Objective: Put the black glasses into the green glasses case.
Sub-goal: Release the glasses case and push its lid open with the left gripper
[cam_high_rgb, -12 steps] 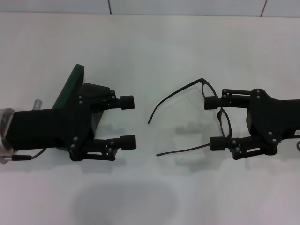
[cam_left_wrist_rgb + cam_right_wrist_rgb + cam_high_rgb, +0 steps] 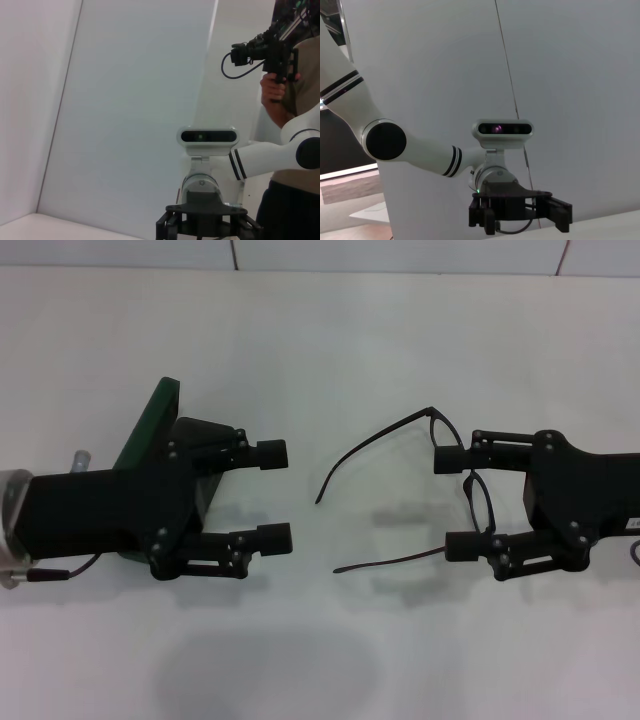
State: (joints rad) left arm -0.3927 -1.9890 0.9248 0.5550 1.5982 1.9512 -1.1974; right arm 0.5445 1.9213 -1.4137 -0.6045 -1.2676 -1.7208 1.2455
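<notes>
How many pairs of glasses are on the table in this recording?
1. The black glasses lie unfolded on the white table, lenses well below the open right gripper fingers, temples pointing toward the left gripper. The green glasses case could hide more.

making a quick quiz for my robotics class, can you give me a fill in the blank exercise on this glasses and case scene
1. The thin black-framed glasses lie on the white table with their temple arms ____.
2. The front of the glasses sits well below the fingers of the ____ claw, which is open.
3. The dark green hard glasses case is partly hidden by the ____ claw.
4. The tips of the temple arms point toward the ____ claw.

Missing words: unfolded; right; left; left
</notes>
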